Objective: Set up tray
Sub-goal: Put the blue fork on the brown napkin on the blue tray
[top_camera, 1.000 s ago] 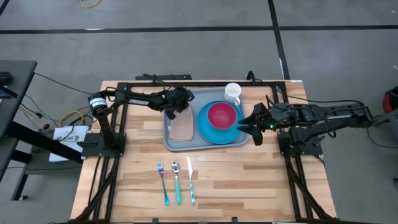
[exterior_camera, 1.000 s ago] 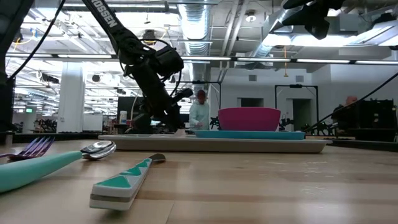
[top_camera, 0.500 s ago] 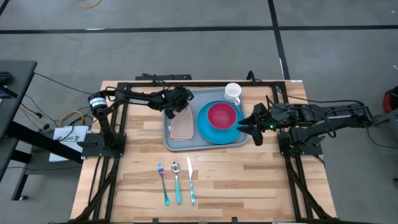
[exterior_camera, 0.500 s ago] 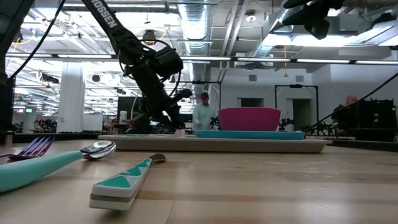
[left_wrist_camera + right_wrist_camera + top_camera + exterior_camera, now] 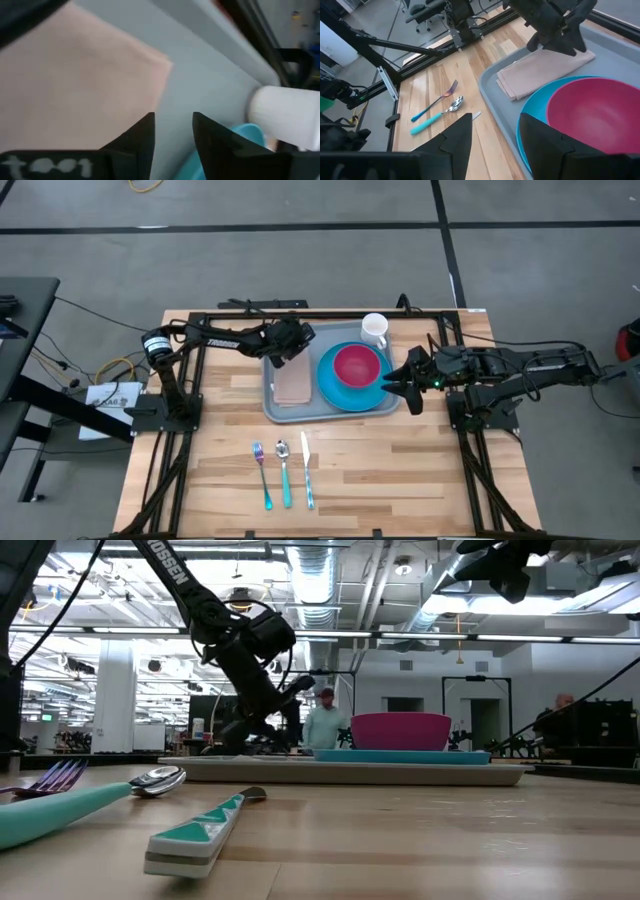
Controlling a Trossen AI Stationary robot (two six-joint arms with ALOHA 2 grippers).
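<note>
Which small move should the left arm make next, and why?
Probably lift the left gripper away from the tan cloth napkin and go toward the cutlery. The napkin lies flat on the grey-blue plastic tray, the fingers hold nothing, and the teal-handled fork is on the wooden table.

Grey concrete floor (image 5: 300,250) crossed by dark lines, seen from above around a pale wooden table (image 5: 380,470). Beyond the table, a large open hall with white columns (image 5: 115,690), exposed ceiling ducts (image 5: 320,590) and long strip lights (image 5: 500,637). A person (image 5: 322,722) standing far back.
</note>
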